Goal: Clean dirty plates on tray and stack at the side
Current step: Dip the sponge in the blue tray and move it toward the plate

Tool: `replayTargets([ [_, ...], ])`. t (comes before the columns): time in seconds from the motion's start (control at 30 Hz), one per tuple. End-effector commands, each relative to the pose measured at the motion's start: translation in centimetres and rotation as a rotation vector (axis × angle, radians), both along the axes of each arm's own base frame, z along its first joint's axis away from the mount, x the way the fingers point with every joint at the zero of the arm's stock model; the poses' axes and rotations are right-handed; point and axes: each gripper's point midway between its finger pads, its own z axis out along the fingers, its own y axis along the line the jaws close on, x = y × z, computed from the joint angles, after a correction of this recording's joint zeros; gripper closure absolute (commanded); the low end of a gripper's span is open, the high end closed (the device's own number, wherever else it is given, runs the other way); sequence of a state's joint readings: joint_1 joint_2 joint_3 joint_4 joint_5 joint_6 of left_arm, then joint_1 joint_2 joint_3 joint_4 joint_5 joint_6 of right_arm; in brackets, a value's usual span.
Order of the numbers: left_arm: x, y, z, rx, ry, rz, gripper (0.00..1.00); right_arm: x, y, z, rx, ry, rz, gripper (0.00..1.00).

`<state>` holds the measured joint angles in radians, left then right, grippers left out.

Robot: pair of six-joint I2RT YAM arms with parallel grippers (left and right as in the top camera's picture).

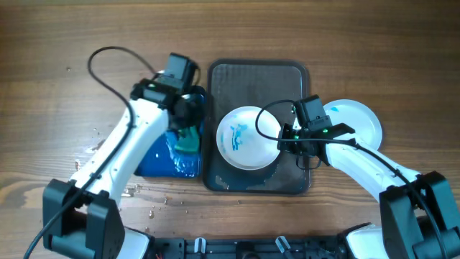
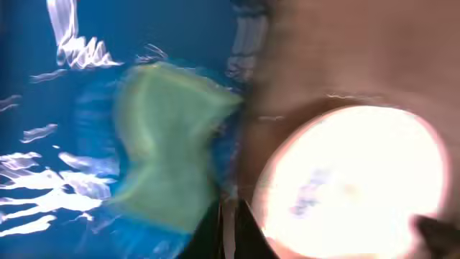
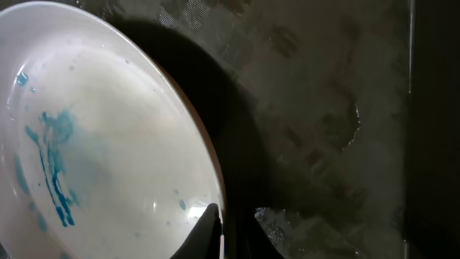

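A white plate with blue smears [image 1: 244, 137] is over the dark tray [image 1: 259, 72]. My right gripper [image 1: 285, 138] is shut on its right rim and holds that side tilted up. In the right wrist view the rim [image 3: 215, 187] sits between my fingers [image 3: 233, 230], and the smears [image 3: 54, 165] are at the left. My left gripper [image 1: 185, 115] is shut and empty near a green sponge [image 1: 188, 138] over a blue mat [image 1: 162, 162], left of the tray. The left wrist view is blurred and shows the sponge [image 2: 162, 137], my fingers [image 2: 230, 226] and the plate [image 2: 352, 180].
A white plate [image 1: 356, 119] lies on the wooden table to the right of the tray. Water drops are scattered on the table [image 1: 136, 191] near the blue mat, and the tray floor [image 3: 323, 108] is wet.
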<state>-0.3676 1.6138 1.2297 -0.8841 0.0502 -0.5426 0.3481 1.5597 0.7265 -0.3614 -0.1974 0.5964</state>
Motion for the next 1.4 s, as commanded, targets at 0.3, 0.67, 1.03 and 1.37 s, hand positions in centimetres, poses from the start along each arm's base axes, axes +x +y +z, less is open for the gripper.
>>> replayTargets([
  [0.3, -2.0, -6.7, -3.0, -0.069, 0.093, -0.035, 0.82, 0.2, 0.1, 0.1, -0.003, -0.016, 0.017, 0.9],
  [0.67, -2.3, 5.1, -3.1, 0.113, 0.176, 0.087, 0.0, 0.3, 0.3, 0.2, 0.005, -0.02, 0.02, 0.85],
  [1.03, -1.7, 4.5, -9.3, 0.078, 0.085, 0.121, 0.71, 0.2, 0.3, 0.2, 0.005, -0.019, 0.02, 0.84],
  [1.37, -2.0, 2.2, -8.7, -0.041, 0.104, 0.045, 0.21, 0.1, 0.2, 0.1, 0.003, -0.013, 0.02, 0.84],
])
